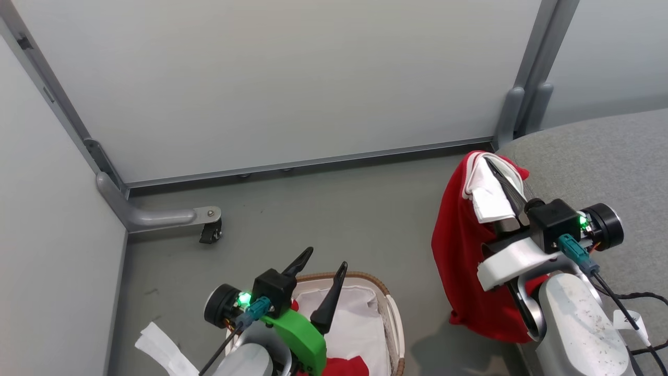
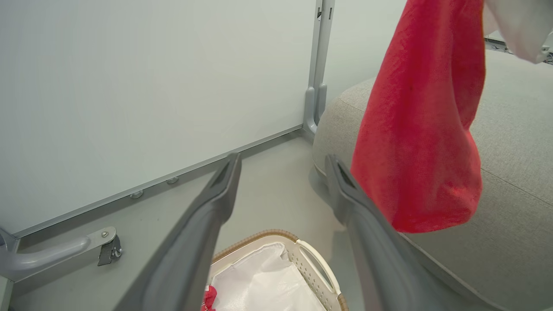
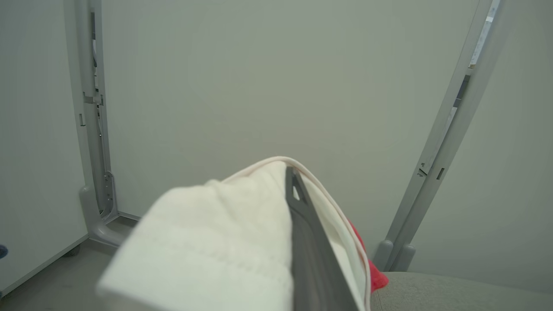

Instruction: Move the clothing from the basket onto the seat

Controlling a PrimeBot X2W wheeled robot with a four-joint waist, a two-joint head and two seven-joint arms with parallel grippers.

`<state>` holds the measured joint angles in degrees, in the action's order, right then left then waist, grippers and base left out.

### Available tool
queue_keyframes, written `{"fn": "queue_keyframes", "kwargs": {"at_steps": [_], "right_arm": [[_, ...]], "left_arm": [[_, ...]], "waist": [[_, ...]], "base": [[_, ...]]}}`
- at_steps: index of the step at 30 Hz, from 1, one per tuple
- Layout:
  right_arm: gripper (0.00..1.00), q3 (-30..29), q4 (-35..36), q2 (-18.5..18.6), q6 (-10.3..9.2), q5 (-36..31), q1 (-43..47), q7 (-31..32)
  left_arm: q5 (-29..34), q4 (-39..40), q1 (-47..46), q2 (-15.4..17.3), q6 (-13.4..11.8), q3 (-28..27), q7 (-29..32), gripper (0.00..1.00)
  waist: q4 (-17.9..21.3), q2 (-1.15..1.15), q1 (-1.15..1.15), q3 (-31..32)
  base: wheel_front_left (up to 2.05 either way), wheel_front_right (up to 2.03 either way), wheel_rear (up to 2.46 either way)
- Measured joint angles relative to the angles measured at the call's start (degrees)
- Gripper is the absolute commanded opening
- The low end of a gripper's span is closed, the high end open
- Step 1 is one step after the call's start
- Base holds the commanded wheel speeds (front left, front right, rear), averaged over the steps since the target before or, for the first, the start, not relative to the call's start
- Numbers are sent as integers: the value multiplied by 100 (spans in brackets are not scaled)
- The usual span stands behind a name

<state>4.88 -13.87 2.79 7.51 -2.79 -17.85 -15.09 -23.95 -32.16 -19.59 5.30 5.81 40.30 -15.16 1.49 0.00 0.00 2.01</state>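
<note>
My right gripper [image 1: 490, 166] is shut on the white cuff of a red garment [image 1: 459, 250], one piece of the clothing. It hangs in the air beside the edge of the grey seat [image 1: 600, 156]. The right wrist view has the cuff [image 3: 216, 242] folded over the closed right gripper [image 3: 290, 172]. The white basket [image 1: 390, 313] with a brown rim stands on the floor at the bottom. It holds a white liner [image 1: 355, 318] and more red clothing [image 1: 347, 366]. My left gripper [image 1: 323, 263] hovers open and bare over the basket [image 2: 259, 236], with the hanging garment [image 2: 419, 129] to its right.
Grey partition walls close off the back and left. A metal foot with a caster [image 1: 209, 230] sticks out over the floor at left. Black cables [image 1: 636, 303] lie on the seat near my right arm. Open grey floor [image 1: 339, 209] lies between the basket and the wall.
</note>
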Motion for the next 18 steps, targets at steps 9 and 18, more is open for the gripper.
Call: {"fn": "queue_keyframes", "kwargs": {"at_steps": [9, 18], "right_arm": [[0, -90, 53, 1, 0, -44, 52, 0], [0, -26, 83, 0, 0, -181, -235, 0]], "left_arm": [[259, 152, 404, -132, 74, -382, 0, 100], [448, 415, 519, -224, 122, -601, 0, 100]], "waist": [[67, 0, 0, -19], [330, 0, 0, -95]], "base": [[0, 0, 0], [0, 0, 0]]}}
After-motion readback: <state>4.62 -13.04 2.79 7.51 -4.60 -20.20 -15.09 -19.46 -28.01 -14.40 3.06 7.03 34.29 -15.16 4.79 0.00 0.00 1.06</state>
